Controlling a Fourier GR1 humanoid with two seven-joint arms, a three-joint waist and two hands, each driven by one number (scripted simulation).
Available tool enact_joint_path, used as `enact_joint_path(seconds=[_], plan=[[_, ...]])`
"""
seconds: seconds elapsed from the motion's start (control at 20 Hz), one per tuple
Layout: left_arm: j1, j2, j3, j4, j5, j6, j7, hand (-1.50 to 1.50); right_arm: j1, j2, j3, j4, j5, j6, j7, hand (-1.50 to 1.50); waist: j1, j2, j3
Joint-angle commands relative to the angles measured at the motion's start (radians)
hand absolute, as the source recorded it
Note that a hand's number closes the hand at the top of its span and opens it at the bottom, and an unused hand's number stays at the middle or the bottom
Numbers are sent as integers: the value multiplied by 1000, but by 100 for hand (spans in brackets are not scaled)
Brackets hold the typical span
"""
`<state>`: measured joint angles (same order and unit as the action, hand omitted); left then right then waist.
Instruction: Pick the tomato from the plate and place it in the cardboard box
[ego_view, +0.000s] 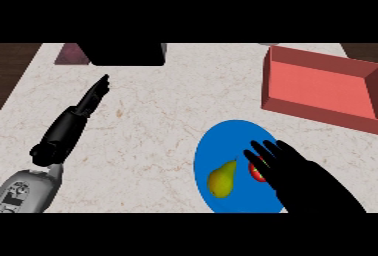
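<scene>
A blue plate (229, 140) lies on the counter at the lower right. On it rest a yellow-green pear (221, 179) and a red tomato (256, 171), the tomato mostly hidden. My right hand (295, 167) hovers over the plate's right side with fingers straight and spread, covering most of the tomato; I cannot tell whether it touches it. The reddish open box (317, 87) sits at the upper right, beyond the plate. My left hand (92, 100) stretches flat over the counter at the left, fingers straight, holding nothing.
A dark block (127, 54) stands at the counter's back edge, with a maroon object (71, 55) beside it at the left. Bare marble counter (155, 130) spreads between my left hand and the plate.
</scene>
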<state>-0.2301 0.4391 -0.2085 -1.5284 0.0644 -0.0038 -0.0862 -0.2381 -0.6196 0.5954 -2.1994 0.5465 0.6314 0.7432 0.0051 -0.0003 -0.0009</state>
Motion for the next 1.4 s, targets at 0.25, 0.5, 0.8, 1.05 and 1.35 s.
enact_joint_path(seconds=[0.25, 0.5, 0.8, 1.05, 1.35], plan=[[4, -25, 62, 1, -12, -77, 10, 0, 6, 105, 64, 173, 244, -44, -63, -150, -2, 0, 1], [20, -62, 90, 58, -81, -89, -54, 0, 34, 146, 17, 169, 280, 5, -97, -150, -6, 0, 1], [-12, -104, 100, 59, -127, -79, -28, 0, 52, 157, 19, 188, 374, 19, -106, -150, -10, 0, 1], [52, -70, 159, -64, -90, -148, 32, 0, 50, 172, -21, 320, 437, -45, -221, -150, -3, 0, 1], [26, -132, 159, -54, -117, -151, 59, 0, 112, 228, 4, 398, 486, -106, -302, -150, -5, 0, 1]])
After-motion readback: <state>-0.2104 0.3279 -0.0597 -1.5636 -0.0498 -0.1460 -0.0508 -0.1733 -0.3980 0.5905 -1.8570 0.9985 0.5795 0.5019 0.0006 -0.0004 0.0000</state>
